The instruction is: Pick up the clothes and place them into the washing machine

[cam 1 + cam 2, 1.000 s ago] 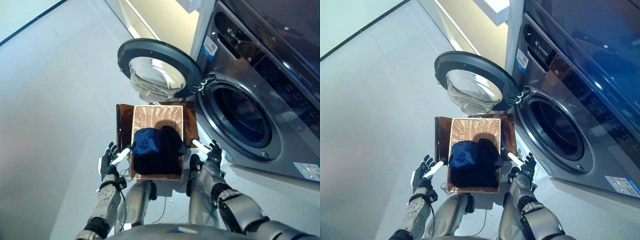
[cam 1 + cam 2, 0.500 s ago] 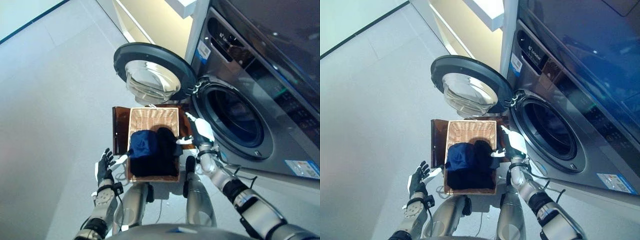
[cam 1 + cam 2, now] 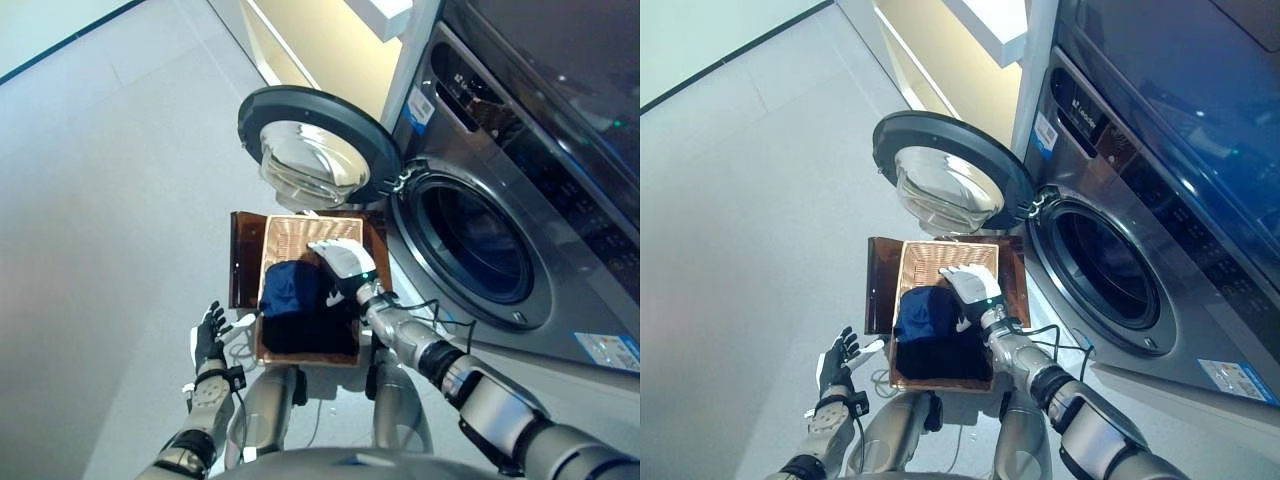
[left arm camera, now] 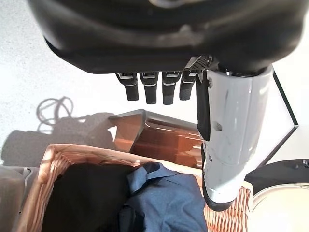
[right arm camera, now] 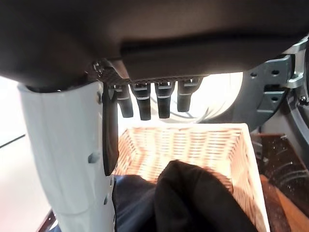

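Note:
A wicker basket (image 3: 288, 231) rests on a low dark brown box (image 3: 243, 262) beside the washing machine (image 3: 500, 200). It holds a blue garment (image 3: 290, 286) and a black garment (image 3: 310, 330); both also show in the right wrist view, the blue one (image 5: 130, 198) beside the black one (image 5: 198, 203). My right hand (image 3: 342, 258) hovers open over the basket, above the black garment, holding nothing. My left hand (image 3: 210, 335) is open and empty, low beside the basket's near left corner. The machine's round door (image 3: 315, 150) stands open, and the drum opening (image 3: 470, 240) is dark.
Pale grey floor (image 3: 110, 200) lies to the left of the box. A cream cabinet (image 3: 320, 45) stands behind the open door. The door swings out over the far end of the basket.
My right hand has moved left from the basket's right rim to above the clothes inside it. My left hand has stayed low by the near left corner. The camera has shifted slightly.

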